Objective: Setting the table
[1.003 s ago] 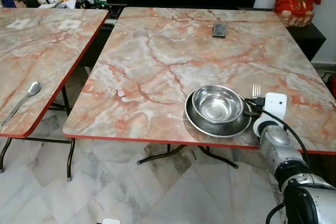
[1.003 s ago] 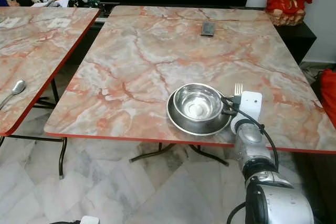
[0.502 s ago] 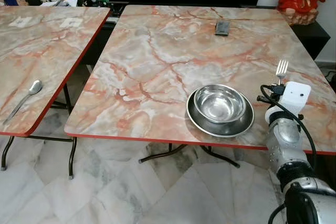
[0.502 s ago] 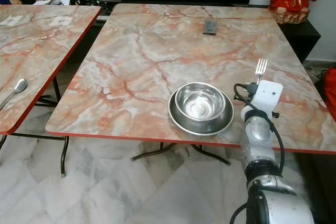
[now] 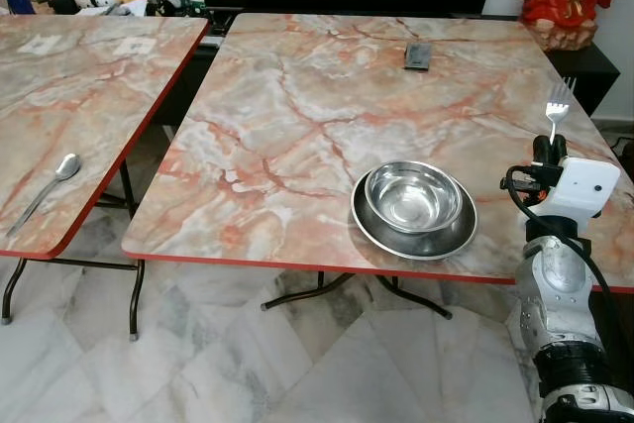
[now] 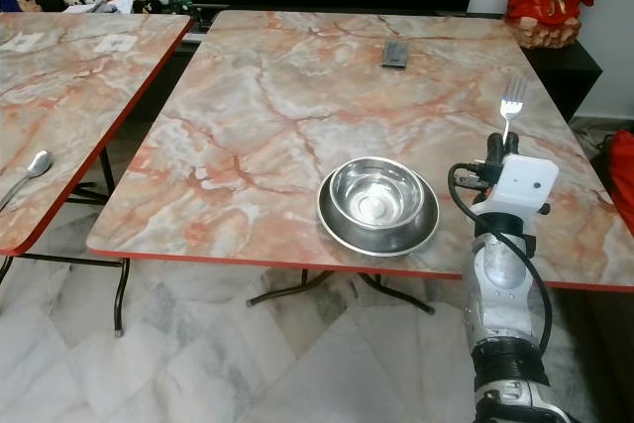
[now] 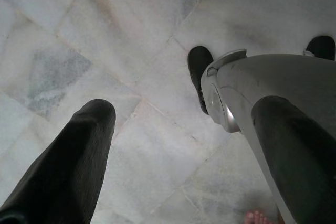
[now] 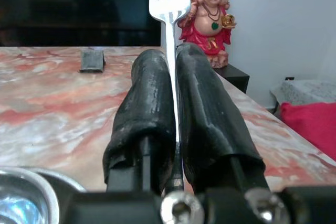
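Already half laid: fork in the jaws, bowl and plate down, spoon left

Upright with tines up, the fork (image 8: 169, 3) is pinched by its handle between the pressed-together jaws of the right gripper (image 5: 551, 151), held above the bench (image 5: 327, 96); beside the jaws, toward the robot's left, the steel bowl (image 5: 413, 195) sits in its plate (image 5: 396, 240) near the front edge; well away from the jaws a spoon (image 5: 45, 189) lies on the neighbouring bench (image 5: 89, 86); the left gripper (image 7: 173, 145) hangs spread over the floor

Marble-look bench (image 5: 297, 106) with a red edge has a bowl (image 5: 413, 195) sitting in a plate (image 5: 369, 227) near the front, small dark remote-ish thing (image 5: 416, 55) at the back. Side bench (image 5: 89, 96) has a spoon (image 5: 45, 193).
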Controlling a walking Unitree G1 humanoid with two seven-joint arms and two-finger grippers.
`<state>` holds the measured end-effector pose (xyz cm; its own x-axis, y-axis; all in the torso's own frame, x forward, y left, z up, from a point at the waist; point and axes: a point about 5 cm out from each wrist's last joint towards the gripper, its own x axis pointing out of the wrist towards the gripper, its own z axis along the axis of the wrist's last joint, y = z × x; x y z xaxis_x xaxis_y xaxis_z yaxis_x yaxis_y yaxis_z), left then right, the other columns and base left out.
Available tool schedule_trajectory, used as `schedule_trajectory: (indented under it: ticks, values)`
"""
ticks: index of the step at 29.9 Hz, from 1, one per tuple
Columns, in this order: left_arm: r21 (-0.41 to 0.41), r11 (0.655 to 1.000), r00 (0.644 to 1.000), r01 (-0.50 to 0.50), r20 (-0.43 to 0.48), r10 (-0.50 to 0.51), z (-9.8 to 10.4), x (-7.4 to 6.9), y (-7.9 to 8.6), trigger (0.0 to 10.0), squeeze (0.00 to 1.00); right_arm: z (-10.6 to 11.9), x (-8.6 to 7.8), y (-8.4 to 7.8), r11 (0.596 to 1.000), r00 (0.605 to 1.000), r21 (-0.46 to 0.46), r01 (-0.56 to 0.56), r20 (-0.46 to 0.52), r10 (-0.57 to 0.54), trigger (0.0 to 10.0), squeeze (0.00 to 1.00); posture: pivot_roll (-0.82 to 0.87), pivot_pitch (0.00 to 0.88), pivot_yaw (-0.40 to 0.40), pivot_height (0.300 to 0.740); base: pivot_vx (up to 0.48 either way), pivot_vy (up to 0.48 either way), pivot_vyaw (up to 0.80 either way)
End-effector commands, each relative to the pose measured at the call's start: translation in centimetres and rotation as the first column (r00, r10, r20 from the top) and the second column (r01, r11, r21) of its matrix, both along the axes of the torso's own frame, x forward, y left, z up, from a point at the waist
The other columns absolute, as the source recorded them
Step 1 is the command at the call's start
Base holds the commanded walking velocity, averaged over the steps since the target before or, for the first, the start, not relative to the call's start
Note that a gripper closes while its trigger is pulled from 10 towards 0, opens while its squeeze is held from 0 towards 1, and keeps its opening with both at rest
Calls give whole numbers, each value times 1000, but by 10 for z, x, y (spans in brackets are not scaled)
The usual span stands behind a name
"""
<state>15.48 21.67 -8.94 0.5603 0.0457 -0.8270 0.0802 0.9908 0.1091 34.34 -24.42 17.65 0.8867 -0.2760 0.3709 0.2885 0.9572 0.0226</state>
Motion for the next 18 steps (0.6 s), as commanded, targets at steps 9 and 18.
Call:
schedule_trajectory:
  ticks: [9,18]
  values:
    - [-38,999,1000,-4,-7,3,-3,-3,-10,10000,0,9,0,4,1000,1000,20,13,15,-13,10000,0,9,115,-30,740,282,0,0]
    - [-48,999,1000,-8,-16,7,-4,-3,-15,10000,0,9,-2,3,998,999,45,44,6,-44,10000,0,8,133,-32,740,210,0,0]
